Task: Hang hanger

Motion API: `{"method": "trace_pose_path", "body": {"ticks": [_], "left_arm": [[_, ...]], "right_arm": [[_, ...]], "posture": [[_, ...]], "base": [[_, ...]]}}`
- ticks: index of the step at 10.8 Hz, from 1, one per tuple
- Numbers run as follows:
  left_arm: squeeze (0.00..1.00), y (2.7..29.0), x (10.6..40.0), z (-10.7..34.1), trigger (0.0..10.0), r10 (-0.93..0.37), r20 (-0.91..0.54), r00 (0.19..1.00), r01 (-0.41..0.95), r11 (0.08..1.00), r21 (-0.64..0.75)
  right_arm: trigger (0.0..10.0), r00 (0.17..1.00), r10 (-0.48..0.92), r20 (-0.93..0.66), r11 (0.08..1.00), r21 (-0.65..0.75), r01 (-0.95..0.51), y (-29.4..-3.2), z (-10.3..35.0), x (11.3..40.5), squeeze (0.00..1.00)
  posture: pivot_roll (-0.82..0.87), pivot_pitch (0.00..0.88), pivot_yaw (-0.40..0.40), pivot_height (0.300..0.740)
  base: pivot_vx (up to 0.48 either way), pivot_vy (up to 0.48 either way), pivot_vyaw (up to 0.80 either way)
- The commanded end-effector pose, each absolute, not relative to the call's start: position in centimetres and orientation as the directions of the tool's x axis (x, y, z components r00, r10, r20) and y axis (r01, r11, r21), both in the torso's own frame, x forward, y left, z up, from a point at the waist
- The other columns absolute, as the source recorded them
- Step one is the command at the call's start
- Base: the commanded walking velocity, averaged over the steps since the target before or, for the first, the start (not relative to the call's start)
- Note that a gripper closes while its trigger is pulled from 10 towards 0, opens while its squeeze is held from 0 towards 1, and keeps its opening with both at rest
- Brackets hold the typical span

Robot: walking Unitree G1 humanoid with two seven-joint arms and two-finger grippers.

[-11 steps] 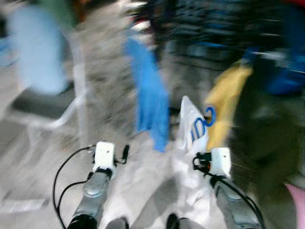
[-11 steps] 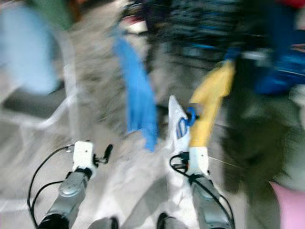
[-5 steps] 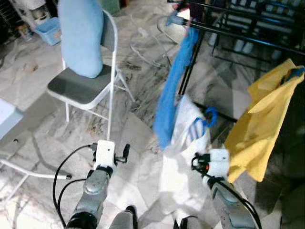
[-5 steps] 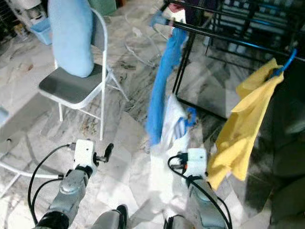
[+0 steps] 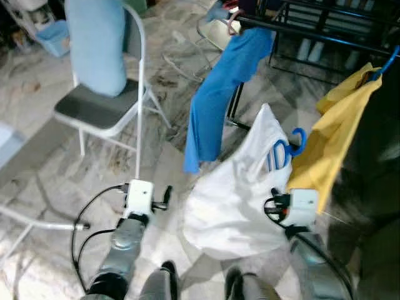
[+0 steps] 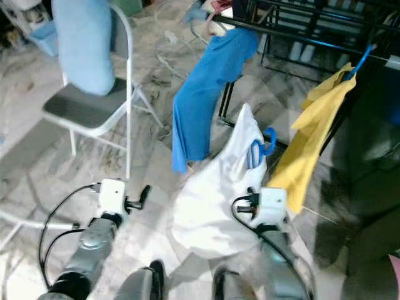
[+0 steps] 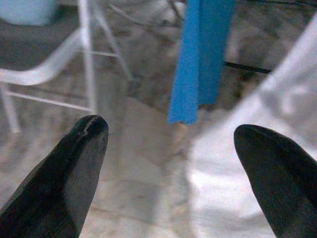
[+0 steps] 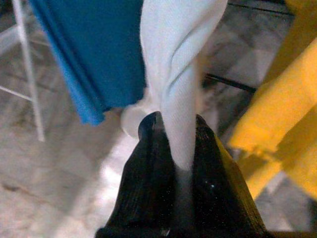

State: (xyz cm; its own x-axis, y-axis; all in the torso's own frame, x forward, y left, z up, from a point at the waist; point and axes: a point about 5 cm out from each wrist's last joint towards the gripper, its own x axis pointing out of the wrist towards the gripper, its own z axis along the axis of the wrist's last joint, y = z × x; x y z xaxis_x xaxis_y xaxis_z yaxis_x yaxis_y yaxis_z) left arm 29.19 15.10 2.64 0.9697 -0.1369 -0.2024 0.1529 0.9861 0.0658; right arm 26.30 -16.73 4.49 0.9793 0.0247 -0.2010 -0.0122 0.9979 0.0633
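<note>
While up top in the frame runs the black rack [image 5: 325,39], hangs lower the white shirt [image 5: 234,200] on its blue hanger [image 5: 282,150], hook pointing up toward that bar. Pinched shut on the shirt: right gripper [image 8: 174,141], far nearer. Spread wide and holding nothing: left gripper [image 7: 168,144].

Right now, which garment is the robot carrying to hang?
Start at the black rack across the top. Below it, between the blue cloth and the yellow one, the right end effector pinches a white garment on a blue hanger, the only one off the rack.
</note>
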Motion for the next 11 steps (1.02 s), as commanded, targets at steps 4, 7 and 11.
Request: {"method": "trace_pose_path", "body": {"ticks": [4, 7, 11], "left_arm": [[0.0, 15.2, 28.59, 2.01, 10.0, -0.135, -0.229, 0.964, 0.154, 0.986, 0.069], [0.0, 14.79, 28.53, 1.94, 10.0, -0.152, -0.229, 0.962, 0.172, 0.983, 0.07], [0.0, 15.0, 28.47, 1.94, 10.0, -0.139, -0.227, 0.964, 0.158, 0.985, 0.068]], "right_arm": [[10.0, 0.983, 0.028, -0.18, 0.999, 0.047, -0.019, -16.89, 4.78, 26.26, 0.0], [10.0, 0.982, 0.024, -0.188, 0.999, 0.047, -0.015, -17.06, 4.62, 26.0, 0.0], [10.0, 0.982, 0.034, -0.185, 0.998, 0.057, -0.023, -16.93, 4.77, 26.18, 0.0]], "posture": [[-0.05, 0.183, 0.061, 0.74], [-0.06, 0.185, 0.058, 0.74], [-0.05, 0.194, 0.054, 0.74]], "base": [[-0.383, 0.0, 0.0], [-0.195, 0.0, 0.0], [0.0, 0.0, 0.0]]}}
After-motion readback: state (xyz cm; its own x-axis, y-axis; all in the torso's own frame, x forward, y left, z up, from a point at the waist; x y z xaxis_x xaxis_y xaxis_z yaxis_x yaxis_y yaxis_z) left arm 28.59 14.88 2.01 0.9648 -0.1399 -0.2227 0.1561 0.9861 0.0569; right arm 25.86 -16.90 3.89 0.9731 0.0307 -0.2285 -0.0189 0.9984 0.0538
